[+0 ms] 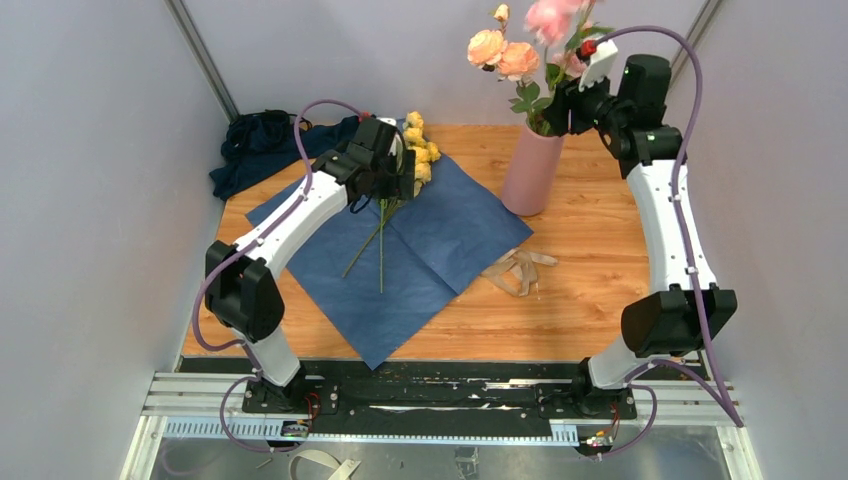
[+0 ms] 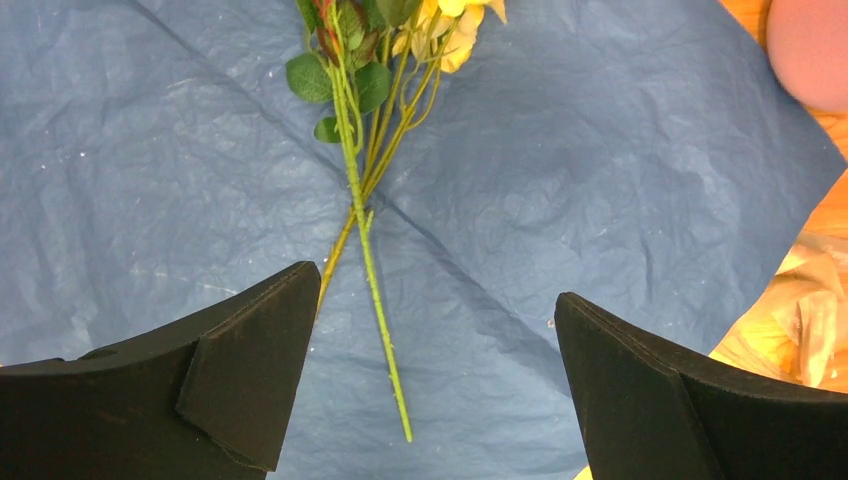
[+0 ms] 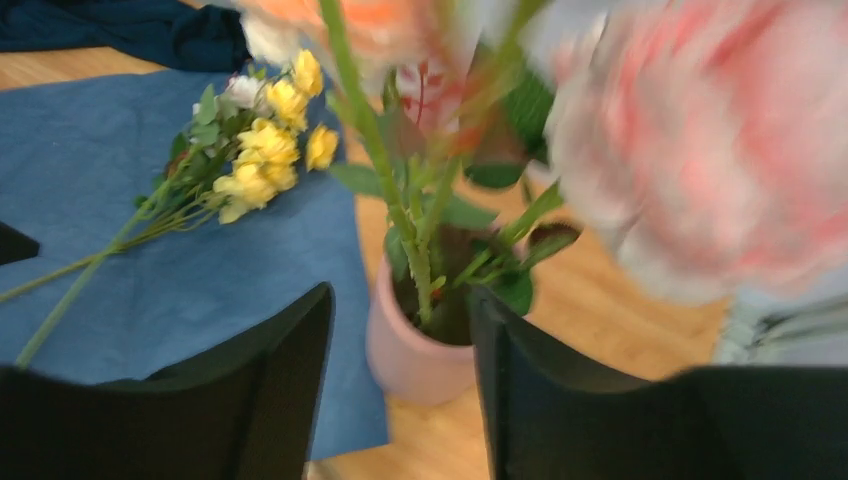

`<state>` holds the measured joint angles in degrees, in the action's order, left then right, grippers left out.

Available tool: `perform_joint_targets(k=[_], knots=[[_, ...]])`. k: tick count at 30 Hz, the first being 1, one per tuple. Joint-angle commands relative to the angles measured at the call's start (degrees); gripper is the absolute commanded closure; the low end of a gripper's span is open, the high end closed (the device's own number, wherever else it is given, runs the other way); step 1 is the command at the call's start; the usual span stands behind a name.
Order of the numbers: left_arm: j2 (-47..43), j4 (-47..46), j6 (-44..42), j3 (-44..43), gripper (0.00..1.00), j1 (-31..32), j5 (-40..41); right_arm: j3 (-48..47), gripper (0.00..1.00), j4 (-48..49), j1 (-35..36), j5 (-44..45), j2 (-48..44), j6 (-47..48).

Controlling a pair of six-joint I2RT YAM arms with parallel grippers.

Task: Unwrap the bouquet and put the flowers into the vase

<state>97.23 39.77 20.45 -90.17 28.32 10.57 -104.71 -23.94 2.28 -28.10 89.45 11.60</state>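
Roughly two-thirds done, judging by how things are lying. The unwrap part is looking finished: the blue paper [image 1: 450, 240] is lying spread flat on the worktop [image 1: 600, 250], & the raffia ribbon [image 1: 518, 270] is sitting loose beside it, clear of any stems. The pink & peach flowers [image 1: 512, 55] are standing in the vase [image 1: 530, 175] at the far right, heads up, stems going down into its mouth. The right hand [image 3: 400, 300] is hovering right at those stems w/ its jaws parted, and nothing is showing as pinched between them in the wrist view. What's left: the yellow flowers [image 2: 365, 220] are lying on the paper, cut ends pointing toward the arms. The left hand [image 2: 435, 300] is hanging directly above those stems, jaws fully wide, holding nothing, not touching yet. So the remaining job, imo, is picking up that yellow lot & getting it into the vase w/ the rest.
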Motion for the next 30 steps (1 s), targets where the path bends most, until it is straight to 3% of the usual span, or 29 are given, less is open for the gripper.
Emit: perform_joint_targets(k=[1, 4, 7, 14, 17, 24, 27, 30], knots=[[2.2, 1.1, 1.8, -4.1, 0.00, 0.1, -0.2, 5.4, 0.31, -0.2, -0.7, -0.4, -2.3, 1.0], [4.0, 1.7, 2.4, -5.4, 0.00, 0.1, -0.9, 7.6, 0.20, -0.3, -0.7, 1.1, -4.0, 1.5], [6.2, 2.4, 3.1, -6.2, 0.00, 0.1, 0.4, 9.5, 0.19, -1.0, -0.8, 2.2, -5.9, 1.9], [15.5, 8.9, 5.3, -10.1, 0.15, -3.9, 2.1, 13.3, 0.19, -2.1, -0.7, -3.4, -12.6, -0.9], [17.7, 9.2, 5.4, -8.8, 0.18, -6.6, 1.2, 14.0, 0.21, -3.2, -0.8, -5.1, -15.2, -1.0], [21.6, 8.6, 4.3, -6.6, 0.36, -8.2, 1.5, 15.9, 0.38, -5.6, -0.8, -6.0, -17.3, -0.8], [22.1, 7.4, 4.2, -5.7, 0.44, -8.2, -0.5, 16.0, 0.40, -5.6, -0.8, -6.7, -17.1, -1.3], [22.5, 7.0, 4.4, -5.4, 0.46, -8.2, -1.7, 15.5, 0.40, -5.6, -0.8, -6.8, -17.0, -1.4]])
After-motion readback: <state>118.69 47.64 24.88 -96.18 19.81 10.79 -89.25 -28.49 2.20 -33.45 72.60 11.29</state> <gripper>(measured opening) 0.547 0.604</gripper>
